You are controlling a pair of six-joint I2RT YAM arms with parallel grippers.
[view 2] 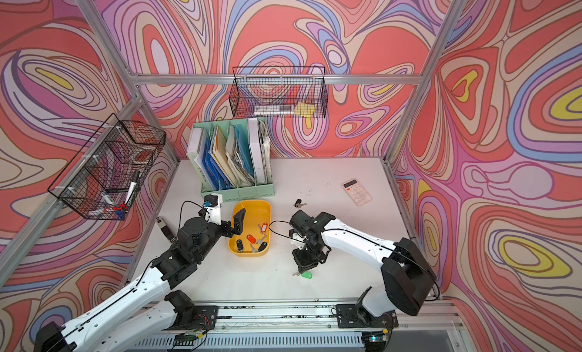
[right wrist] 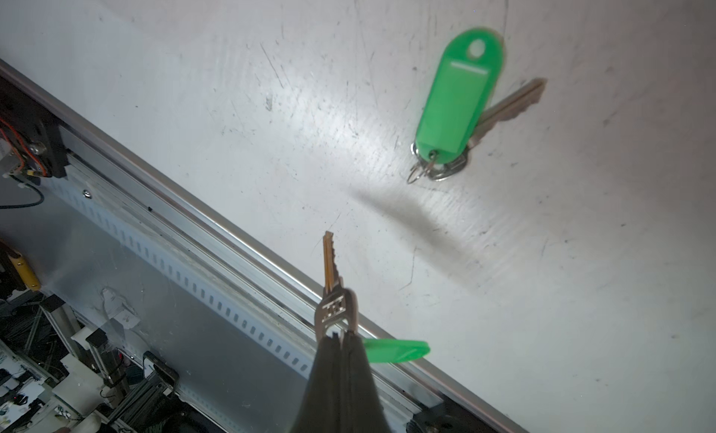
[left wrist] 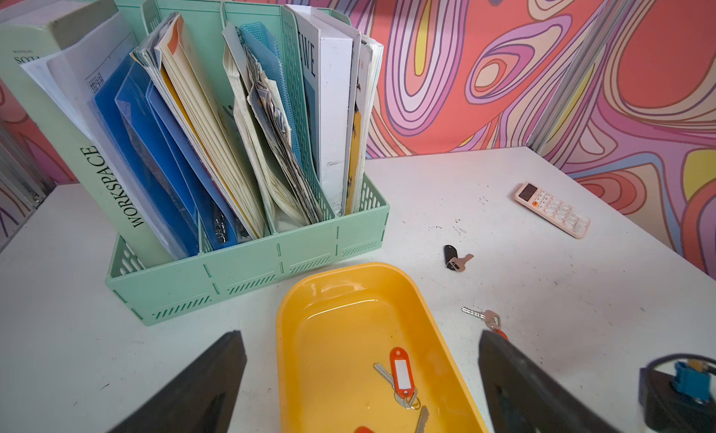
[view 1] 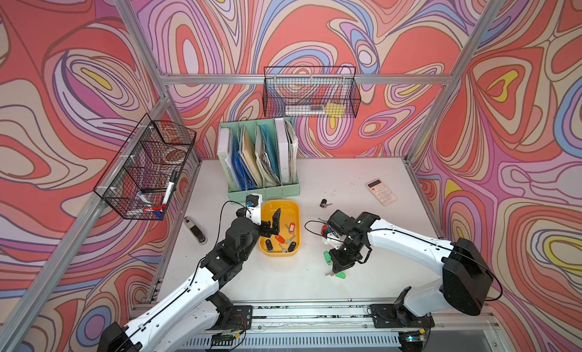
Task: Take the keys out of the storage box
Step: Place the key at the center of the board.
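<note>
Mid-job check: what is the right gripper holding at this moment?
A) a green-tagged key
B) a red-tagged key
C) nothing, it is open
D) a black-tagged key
A: in the right wrist view the right gripper is shut on the green-tagged key. The silver blade points away from the fingertips and the green tag sticks out to one side, above the table.
</note>
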